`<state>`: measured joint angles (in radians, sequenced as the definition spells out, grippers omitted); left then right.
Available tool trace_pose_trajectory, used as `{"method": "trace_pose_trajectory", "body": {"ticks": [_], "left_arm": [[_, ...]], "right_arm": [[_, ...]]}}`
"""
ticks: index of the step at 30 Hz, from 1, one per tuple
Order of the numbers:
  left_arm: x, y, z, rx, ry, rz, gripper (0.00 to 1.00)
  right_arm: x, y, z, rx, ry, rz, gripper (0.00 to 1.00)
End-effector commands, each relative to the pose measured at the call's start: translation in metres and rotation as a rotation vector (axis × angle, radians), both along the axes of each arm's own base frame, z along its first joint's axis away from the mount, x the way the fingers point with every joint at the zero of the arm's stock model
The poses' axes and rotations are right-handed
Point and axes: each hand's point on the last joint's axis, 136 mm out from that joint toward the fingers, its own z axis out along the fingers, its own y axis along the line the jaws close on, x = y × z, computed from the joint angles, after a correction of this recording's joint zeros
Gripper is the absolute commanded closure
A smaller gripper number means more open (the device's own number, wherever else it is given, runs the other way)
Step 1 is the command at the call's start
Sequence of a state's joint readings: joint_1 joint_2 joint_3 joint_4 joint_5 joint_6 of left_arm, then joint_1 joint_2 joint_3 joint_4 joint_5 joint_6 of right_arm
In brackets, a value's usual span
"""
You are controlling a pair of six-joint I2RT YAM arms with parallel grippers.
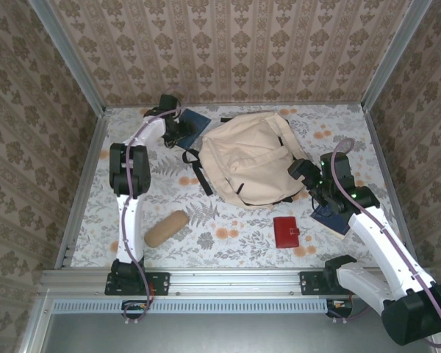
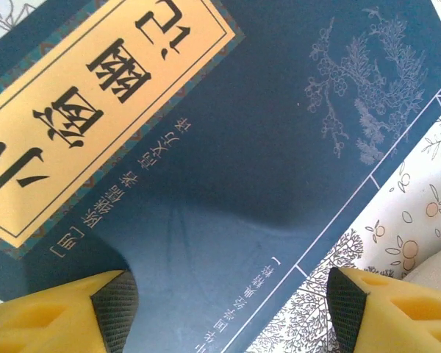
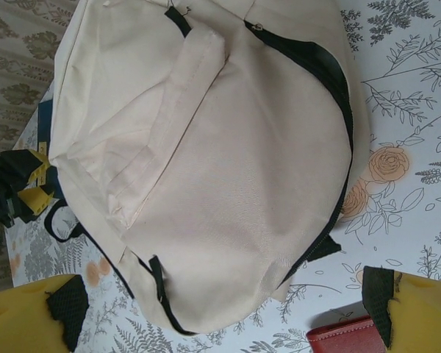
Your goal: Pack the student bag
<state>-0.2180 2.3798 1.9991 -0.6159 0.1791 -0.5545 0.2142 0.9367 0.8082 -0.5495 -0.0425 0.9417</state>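
Note:
The student bag [image 1: 250, 156] is a large beige backpack with black straps and zips, lying flat mid-table. My right gripper [image 1: 301, 171] hovers open at its right edge; in the right wrist view the student bag [image 3: 228, 162] lies below and between the spread fingers of the right gripper [image 3: 224, 316], untouched. My left gripper [image 1: 178, 131] is at the back left, open over a dark blue book [image 1: 198, 120]. In the left wrist view the book [image 2: 228, 147] has a yellow title label, and the left gripper [image 2: 231, 309] straddles the book's edge.
A tan cylindrical pouch [image 1: 166, 228] lies front left. A red wallet [image 1: 285, 232] sits front centre, its corner [image 3: 345, 340] close to my right finger. A second blue book [image 1: 331, 218] lies under the right arm. Patterned walls enclose the table.

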Motion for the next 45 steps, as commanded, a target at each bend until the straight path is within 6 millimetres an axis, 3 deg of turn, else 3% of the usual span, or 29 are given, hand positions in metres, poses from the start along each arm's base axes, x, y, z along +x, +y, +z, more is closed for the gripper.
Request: {"method": "trace_pose_trajectory", "body": {"ticks": [1, 9, 17, 21, 25, 31, 37, 41, 45], "left_arm": [[-0.039, 0.023, -0.016, 0.057, 0.142, 0.027, 0.27], [-0.081, 0.040, -0.023, 0.055, 0.223, 0.028, 0.27], [-0.163, 0.070, -0.029, 0.063, 0.289, 0.114, 0.27], [-0.211, 0.066, -0.031, 0.024, 0.320, 0.126, 0.28], [-0.243, 0.049, -0.030, -0.029, 0.319, 0.110, 0.32], [-0.258, 0.008, -0.020, -0.056, 0.305, 0.020, 0.37], [-0.251, -0.039, 0.000, -0.118, 0.270, -0.107, 0.38], [-0.239, -0.043, 0.025, -0.105, 0.223, -0.158, 0.37], [-0.229, -0.022, 0.053, -0.101, 0.164, -0.134, 0.35]], "right_arm": [[0.000, 0.006, 0.022, 0.028, -0.060, 0.021, 0.00], [-0.003, 0.008, 0.028, 0.046, -0.081, 0.017, 0.01], [-0.007, 0.011, 0.022, 0.048, -0.070, 0.022, 0.01], [-0.002, 0.016, 0.024, 0.055, -0.088, 0.032, 0.01], [0.002, 0.026, 0.020, 0.053, -0.078, 0.055, 0.01], [0.007, 0.041, 0.013, 0.046, -0.060, 0.086, 0.02], [0.008, 0.055, 0.003, 0.021, -0.034, 0.116, 0.02], [0.014, 0.079, 0.004, -0.015, -0.051, 0.207, 0.03], [0.021, 0.130, 0.004, -0.059, -0.051, 0.395, 0.06]]}}
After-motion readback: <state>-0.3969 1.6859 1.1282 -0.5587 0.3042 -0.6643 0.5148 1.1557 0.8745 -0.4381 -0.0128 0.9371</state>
